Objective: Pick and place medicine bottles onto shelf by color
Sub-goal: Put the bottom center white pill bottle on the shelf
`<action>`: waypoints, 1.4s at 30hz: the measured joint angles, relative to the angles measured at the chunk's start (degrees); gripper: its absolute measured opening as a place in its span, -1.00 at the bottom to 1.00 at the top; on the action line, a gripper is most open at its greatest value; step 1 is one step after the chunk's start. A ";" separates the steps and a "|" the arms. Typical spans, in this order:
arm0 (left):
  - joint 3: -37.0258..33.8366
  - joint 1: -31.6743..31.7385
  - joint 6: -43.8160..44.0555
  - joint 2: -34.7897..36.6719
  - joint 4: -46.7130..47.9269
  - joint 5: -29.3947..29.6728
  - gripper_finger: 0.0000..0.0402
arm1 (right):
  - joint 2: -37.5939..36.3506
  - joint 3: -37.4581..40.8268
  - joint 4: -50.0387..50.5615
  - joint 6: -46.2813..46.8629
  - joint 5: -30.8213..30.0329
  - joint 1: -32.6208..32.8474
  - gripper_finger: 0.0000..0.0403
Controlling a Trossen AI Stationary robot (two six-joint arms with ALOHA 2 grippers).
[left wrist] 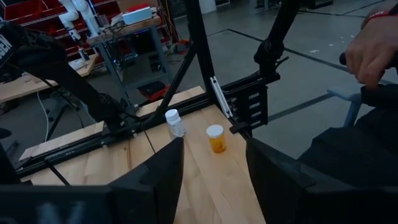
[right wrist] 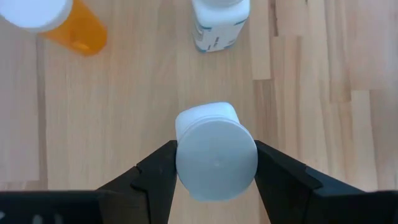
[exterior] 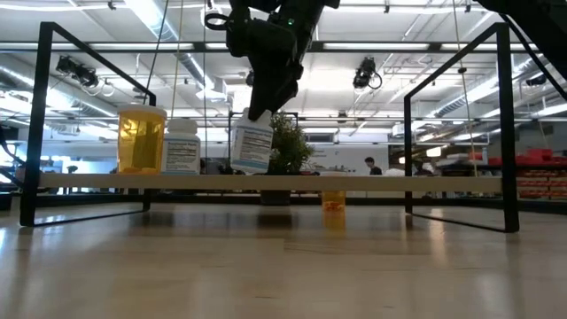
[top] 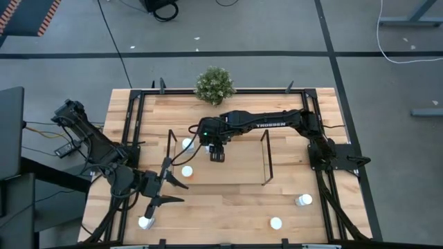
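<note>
A whitish bottle (exterior: 252, 142) hangs tilted just above the shelf (exterior: 266, 181), beside an orange bottle (exterior: 141, 139) and a white bottle (exterior: 182, 145), seemingly standing upright.

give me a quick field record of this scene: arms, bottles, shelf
right pincer: shut on a white-bodied bottle, holding it by the cap over the shelf deck
left pincer: open, holding nothing, near the table's front left corner
shelf: an orange bottle and a white bottle stand side by side near one end
table: in the left wrist view, a white bottle and an orange one stand apart on the wood
person: a hand shows beyond the table
</note>
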State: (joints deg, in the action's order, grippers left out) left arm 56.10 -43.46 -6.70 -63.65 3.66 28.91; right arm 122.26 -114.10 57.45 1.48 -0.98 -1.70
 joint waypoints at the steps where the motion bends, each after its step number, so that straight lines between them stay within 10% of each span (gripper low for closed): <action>1: 0.00 0.00 0.00 0.02 -0.02 0.00 -0.10 | 0.00 0.00 0.01 0.00 0.02 0.03 0.01; 42: 0.04 0.00 0.13 -0.03 0.94 -0.01 -0.14 | 0.07 2.91 -0.58 -0.44 1.04 0.33 0.28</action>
State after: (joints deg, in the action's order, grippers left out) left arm 56.14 -43.46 -6.57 -63.68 4.60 28.90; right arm 122.33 -111.20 56.86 1.04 0.06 -1.37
